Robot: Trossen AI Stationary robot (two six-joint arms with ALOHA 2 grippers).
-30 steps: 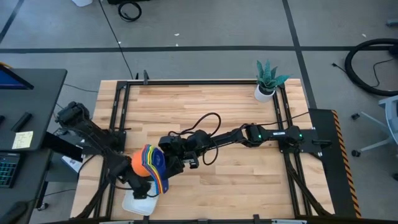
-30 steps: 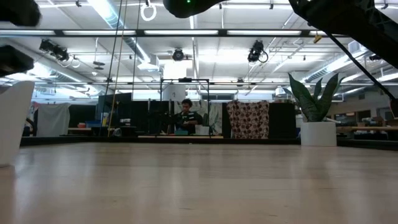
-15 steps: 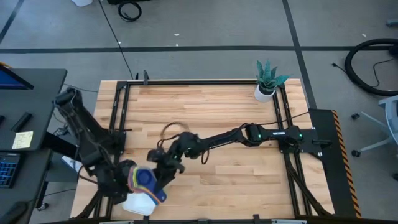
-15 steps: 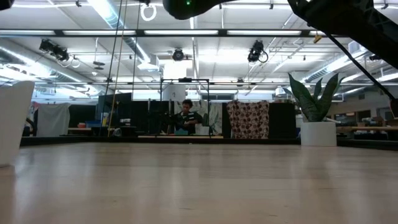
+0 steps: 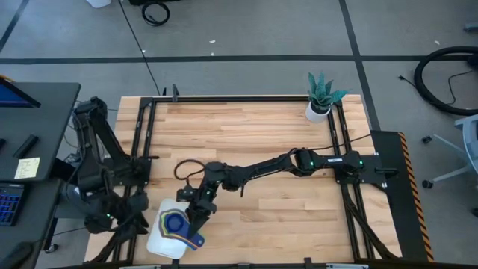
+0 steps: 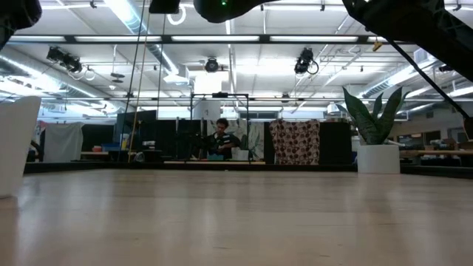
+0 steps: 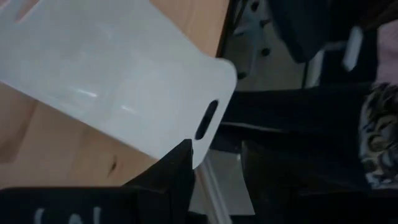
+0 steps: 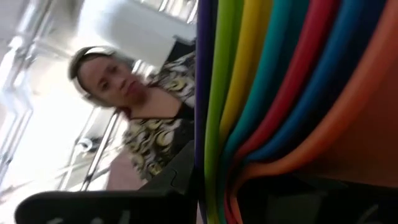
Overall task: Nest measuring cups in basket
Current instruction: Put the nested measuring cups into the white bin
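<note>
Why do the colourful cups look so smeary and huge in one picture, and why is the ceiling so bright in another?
Right wrist view: the measuring cups sit right against the lens, held by the right hand, so their stripes blur. Low view: rows of ceiling lights glare white. Left wrist view: the white basket looks soft and shiny. High view: even light, faint shadows.

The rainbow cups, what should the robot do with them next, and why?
Probably lower, then let go: the right gripper holds the nested measuring cups over the basket, and the left gripper has pulled off to the side.

Wooden table [image 5: 284, 131] with basket [image 5: 158, 240], plant [image 5: 320, 99]
</note>
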